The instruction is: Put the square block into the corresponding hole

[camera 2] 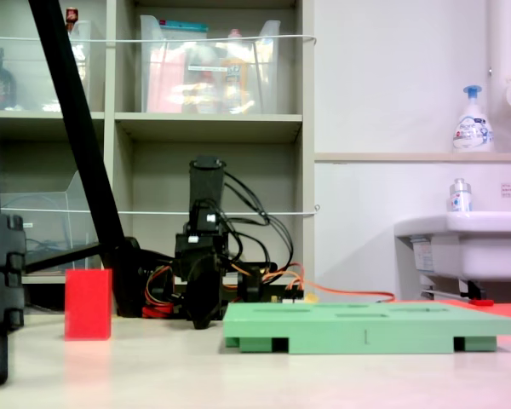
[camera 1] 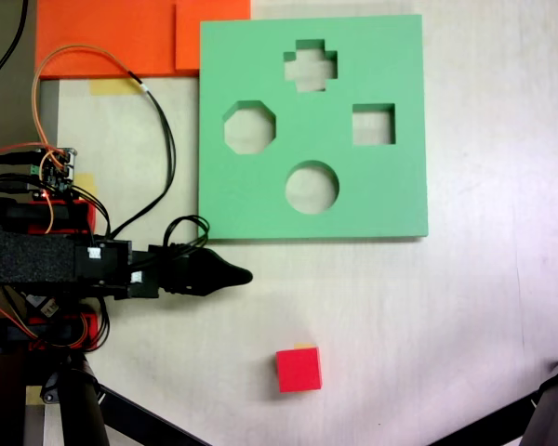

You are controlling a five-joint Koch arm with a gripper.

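Note:
The red square block (camera 1: 298, 369) lies on the pale table in the lower middle of the first exterior view. In the second exterior view the block (camera 2: 88, 304) stands at the left. The green foam board (camera 1: 312, 126) lies flat above it, and its square hole (camera 1: 373, 124) is at the board's right. My black gripper (camera 1: 231, 275) points right, just below the board's lower left corner, shut and holding nothing. It is up and to the left of the block, well apart from it. In the second exterior view the gripper (camera 2: 203, 317) hangs low beside the board (camera 2: 366, 325).
The board also has cross (camera 1: 310, 66), octagonal (camera 1: 249, 127) and round (camera 1: 312, 187) cutouts. Orange foam sheets (camera 1: 139, 35) lie at the top left. Wires (camera 1: 158, 130) loop beside the arm's base. Tripod legs (camera 1: 539, 418) cross the bottom corners. A shelf (camera 2: 153, 128) and a sink (camera 2: 464, 243) stand behind.

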